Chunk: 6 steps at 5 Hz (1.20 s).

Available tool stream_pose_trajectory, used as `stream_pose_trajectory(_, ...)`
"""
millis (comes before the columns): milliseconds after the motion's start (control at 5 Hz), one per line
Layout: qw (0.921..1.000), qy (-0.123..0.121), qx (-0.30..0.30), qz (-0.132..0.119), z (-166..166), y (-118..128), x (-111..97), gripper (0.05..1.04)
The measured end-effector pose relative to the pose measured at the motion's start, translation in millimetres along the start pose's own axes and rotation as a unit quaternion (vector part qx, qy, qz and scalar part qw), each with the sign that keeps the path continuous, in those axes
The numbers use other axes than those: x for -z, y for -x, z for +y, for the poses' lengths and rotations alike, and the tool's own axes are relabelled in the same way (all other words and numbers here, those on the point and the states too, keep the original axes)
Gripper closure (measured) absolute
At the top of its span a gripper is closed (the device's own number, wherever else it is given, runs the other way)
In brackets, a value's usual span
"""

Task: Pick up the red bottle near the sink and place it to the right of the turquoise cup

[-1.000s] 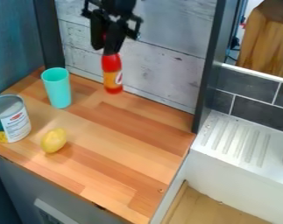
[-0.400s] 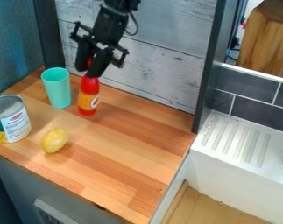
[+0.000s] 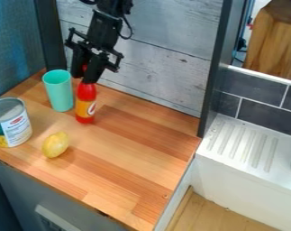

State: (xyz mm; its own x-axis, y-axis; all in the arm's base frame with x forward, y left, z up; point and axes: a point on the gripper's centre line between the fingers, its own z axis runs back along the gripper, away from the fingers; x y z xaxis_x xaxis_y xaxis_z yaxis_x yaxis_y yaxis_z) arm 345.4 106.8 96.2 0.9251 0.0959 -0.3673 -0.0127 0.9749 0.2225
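Camera view, at the far left: an open-looking tin can (image 3: 16, 128) stands upright on the wooden surface (image 3: 135, 144), its label white, green and yellow. Just right of it and closer to the surface's front edge lies a yellow lemon (image 3: 55, 145). Behind the lemon, a turquoise cup (image 3: 60, 95) stands upright, near the can but apart from it.

Next to the right comes a red bottle (image 3: 85, 105) with an orange band and a small pale mark. It is upright, just beside the cup, at the rear left of the surface; whether its base touches the wood cannot be told. Over it hangs the black gripper (image 3: 85, 76), slanting down from the top edge. Its fingers (image 3: 94, 73) are partly closed, one on either side of the bottle's narrow top, gripping it there.

Behind them is a pale plank wall (image 3: 153, 67), ending at a dark upright post (image 3: 213, 74). Farther right are a white ribbed drainboard (image 3: 243, 145), dark grey tiles (image 3: 261, 115) above it, and a brown wooden block (image 3: 277, 40) at the upper right.
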Motion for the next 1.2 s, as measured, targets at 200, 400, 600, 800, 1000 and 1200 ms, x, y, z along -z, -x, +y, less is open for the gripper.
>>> stream_pose_trajectory(200, 0.9998, -0.001, 0.012, -0.013, 0.2, -4.1, -0.1, 0.737)
stream_pose_trajectory(400, 0.9974, 0.032, 0.051, -0.04, -9.8, -11.1, 2.2, 0.736)
stream_pose_trajectory(600, 0.9947, 0.052, 0.069, -0.054, -7.9, -13.7, 4.6, 0.737)
stream_pose_trajectory(800, 0.9943, 0.063, 0.069, -0.051, -4.0, -12.2, 6.4, 0.686)
stream_pose_trajectory(1000, 0.9952, 0.069, 0.064, -0.028, -2.8, -13.4, 15.5, 0.384)
stream_pose_trajectory(1200, 0.995, 0.067, 0.063, -0.039, -2.5, -14.0, 14.9, 0.108)
